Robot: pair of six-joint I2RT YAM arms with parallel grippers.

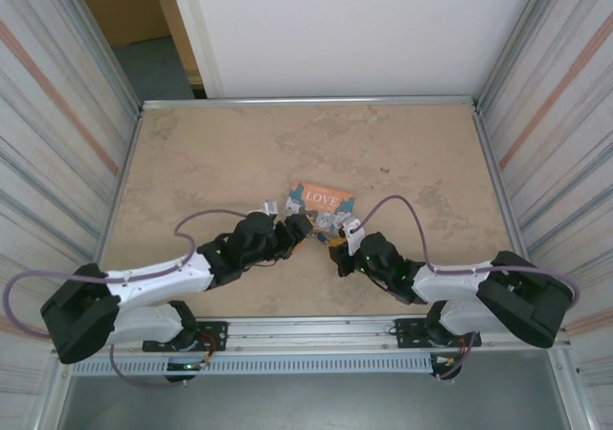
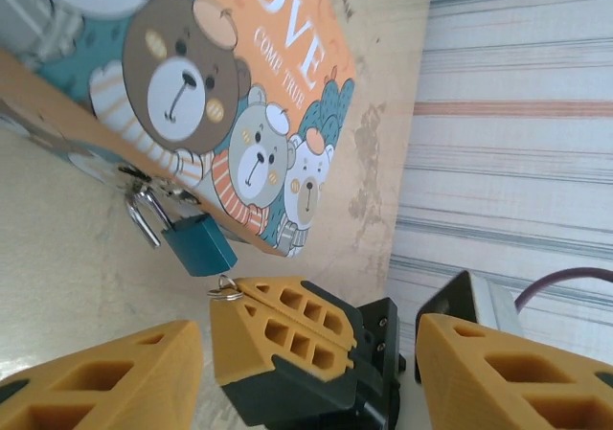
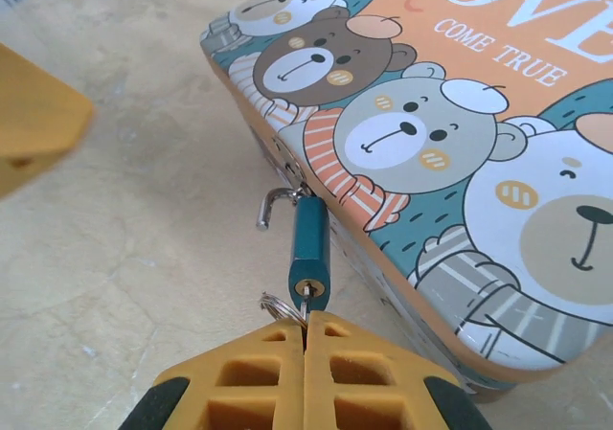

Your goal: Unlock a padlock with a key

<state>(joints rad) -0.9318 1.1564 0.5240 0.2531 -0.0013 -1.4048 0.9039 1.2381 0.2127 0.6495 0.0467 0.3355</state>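
The small blue padlock (image 3: 309, 248) hangs from the hasp of the orange "LOVE" tin (image 3: 498, 95), and the free end of its silvery shackle (image 3: 271, 205) stands out of the body. My right gripper (image 3: 305, 327) is shut on the key (image 3: 305, 305), whose blade sits in the keyhole; a key ring (image 3: 276, 305) pokes out beside the fingertips. My left gripper (image 2: 305, 339) is open, with its yellow fingers (image 2: 105, 373) spread to the left of the right gripper (image 2: 239, 301) and just short of the padlock (image 2: 199, 243), holding nothing.
The tin (image 1: 323, 200) lies flat near the middle of the beige table (image 1: 211, 152), with both arms meeting at its near edge. Metal rails and striped walls (image 1: 48, 114) close the table in on the left, right and back.
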